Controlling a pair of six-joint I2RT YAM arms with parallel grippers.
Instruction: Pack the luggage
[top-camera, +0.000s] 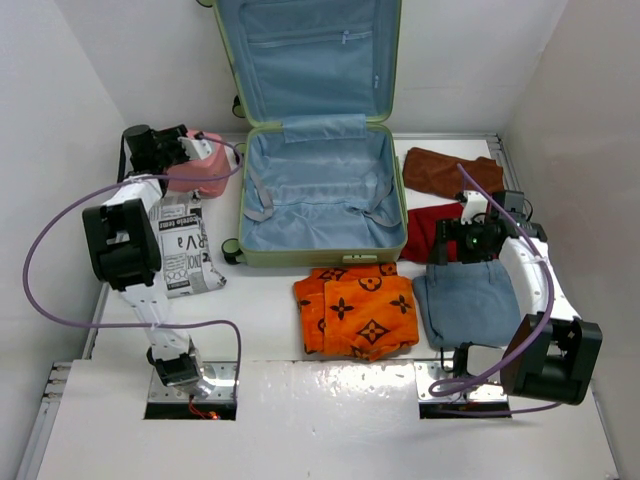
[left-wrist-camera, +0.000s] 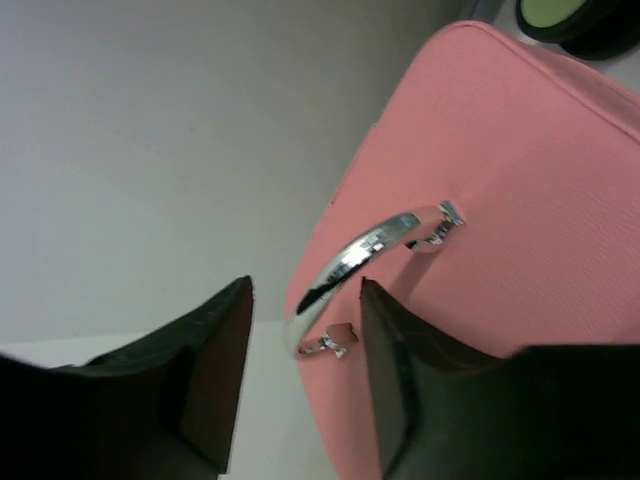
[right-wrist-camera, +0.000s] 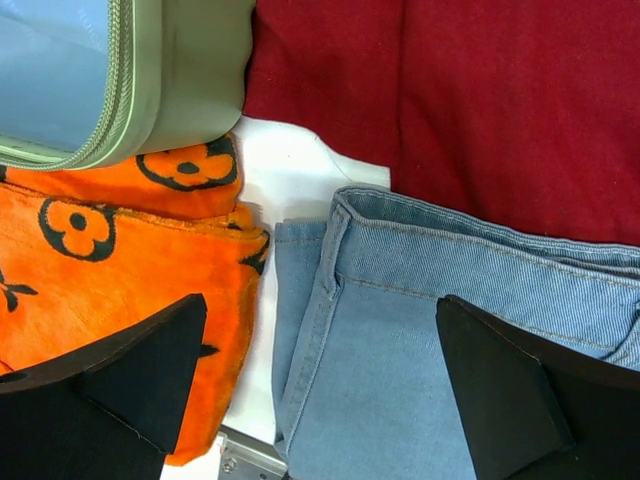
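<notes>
The luggage (top-camera: 315, 200) lies open at the centre back of the table (top-camera: 260, 310). Its base is flat and its lid stands upright against the rear wall; the top of the lid is cut off by the edge of the overhead view. Only blue lining shows in the base.

Left gripper (left-wrist-camera: 305, 290): positioned at the pink case (left-wrist-camera: 500, 200), which stands to the left of the luggage. The fingers (left-wrist-camera: 210, 370) are partly apart. The near end of the case's silver handle (left-wrist-camera: 350, 260) sits in the gap, close to the right-hand finger. Whether that finger touches the handle cannot be told. In the overhead view the wrist covers much of the case. A dark round part with a green centre (left-wrist-camera: 570, 12) is cut off at the top edge of the wrist view; too little shows to name it.

Right gripper (right-wrist-camera: 320, 400): fingers (right-wrist-camera: 510, 400) spread wide, nothing between them. It hangs above the waistband end of the folded jeans (right-wrist-camera: 420, 340). In the overhead view its fingertips show to the left of the wrist.

Cloths on the table:
- Orange patterned cloth (top-camera: 355, 310), in front of the luggage, just beside the jeans.
- Red cloth (right-wrist-camera: 500, 100), behind the jeans and partly hidden by the right arm.
- Brown cloth (top-camera: 450, 170), at the back right.
- Printed pouch (top-camera: 185, 255), front left, partly covered by the left arm.
</notes>
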